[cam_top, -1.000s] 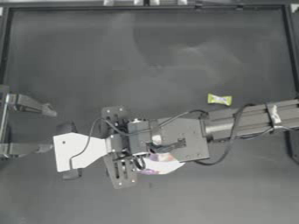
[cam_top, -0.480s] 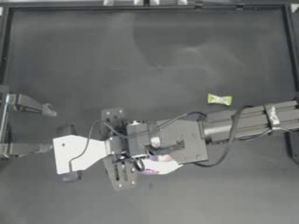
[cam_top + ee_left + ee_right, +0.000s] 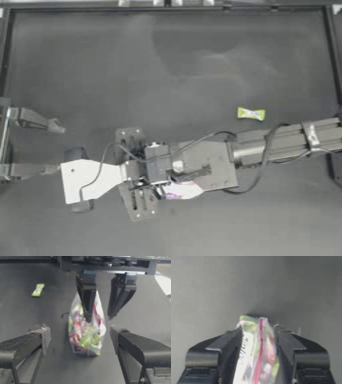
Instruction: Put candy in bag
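Dark bench (image 3: 167, 65), right hand (image 3: 258, 338) open over the floppy, slippery bag (image 3: 86, 333), left hand (image 3: 78, 338) open nearby, so I'd pinch the featherlight candy (image 3: 250, 113) mid-wrapper.

We count one candy (image 3: 250, 113) lying loose on the counter (image 3: 174, 60), a yellow-green wrapped sweet with twisted ends. We see one bag (image 3: 86, 331), clear plastic with a pink seal strip, and many mixed colourful sweets inside it, too jumbled for us to number. We count two robot arms, so two hands: the left hand (image 3: 78, 338) and the right hand (image 3: 258, 333).
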`<state>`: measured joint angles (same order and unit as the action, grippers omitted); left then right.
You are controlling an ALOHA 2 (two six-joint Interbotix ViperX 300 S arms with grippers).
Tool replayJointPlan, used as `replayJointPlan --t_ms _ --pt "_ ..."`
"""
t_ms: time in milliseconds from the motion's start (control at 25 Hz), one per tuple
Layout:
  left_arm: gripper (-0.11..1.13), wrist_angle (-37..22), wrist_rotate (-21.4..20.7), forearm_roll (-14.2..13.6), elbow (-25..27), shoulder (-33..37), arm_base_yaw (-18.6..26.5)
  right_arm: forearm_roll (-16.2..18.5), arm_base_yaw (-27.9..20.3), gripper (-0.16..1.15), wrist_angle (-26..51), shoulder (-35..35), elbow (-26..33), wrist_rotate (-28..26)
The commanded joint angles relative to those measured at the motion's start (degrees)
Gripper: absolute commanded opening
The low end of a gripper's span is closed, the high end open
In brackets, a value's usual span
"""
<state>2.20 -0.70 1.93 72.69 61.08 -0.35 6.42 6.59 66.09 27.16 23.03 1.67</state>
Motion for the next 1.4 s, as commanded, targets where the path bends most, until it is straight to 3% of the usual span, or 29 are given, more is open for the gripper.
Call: replayJointPlan --t_ms 40,400,800,1400 --pt "1.01 0.35 0.09 0.09 -0.62 -0.18 0.09 0.0 0.18 0.7 -0.18 -1.23 1.58 0.09" --pt "1.01 0.44 0.09 0.09 -0.53 -0.26 0.09 0.0 0.18 0.54 -0.09 -1.23 1.67 0.09" --pt "1.01 0.44 0.09 1.23 0.09 -0.26 0.09 0.35 0.18 0.16 -0.18 -1.76 1.23 0.7" --pt "1.01 0.18 0.09 2.37 0.79 -0.26 0.09 2.2 0.18 0.1 -1.76 -5.19 -1.93 0.53"
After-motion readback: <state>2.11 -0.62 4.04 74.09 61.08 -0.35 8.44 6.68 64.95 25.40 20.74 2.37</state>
